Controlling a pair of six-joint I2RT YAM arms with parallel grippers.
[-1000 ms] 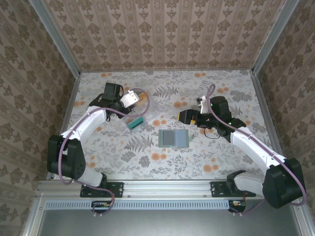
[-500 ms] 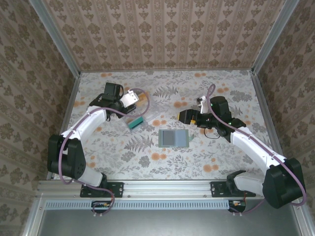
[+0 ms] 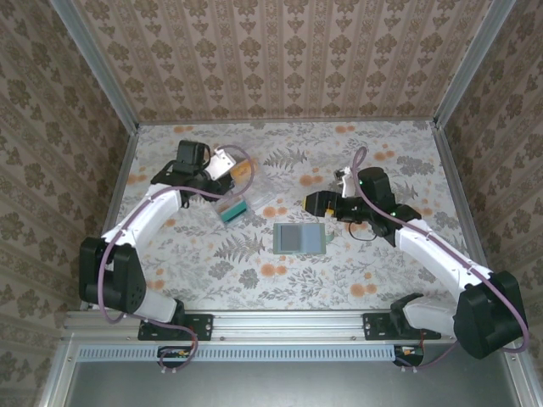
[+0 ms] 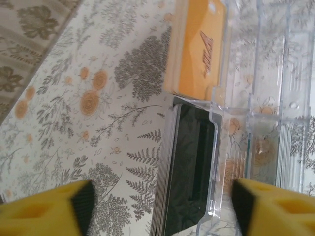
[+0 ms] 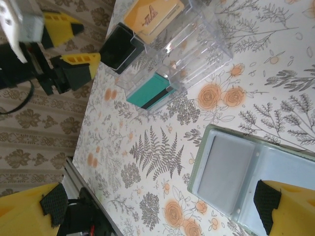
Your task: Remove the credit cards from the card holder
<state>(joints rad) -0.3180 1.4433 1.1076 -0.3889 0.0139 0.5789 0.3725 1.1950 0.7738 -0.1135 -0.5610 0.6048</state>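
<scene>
- At the table's far left, left gripper: jaws spread wide, grasping nothing, just short of the clear box.
- Right gripper: jaws spread wide, empty, raised near the card holder.
- Card holder: lies open and flat mid-table, with a grey-green rim and two blue-grey panels facing up.
- Credit cards: orange card and black card lie face up in the clear box, well apart from the holder.
- Teal item: in the box end nearest the holder.
- Orange card: dark printed mark, not legible.
</scene>
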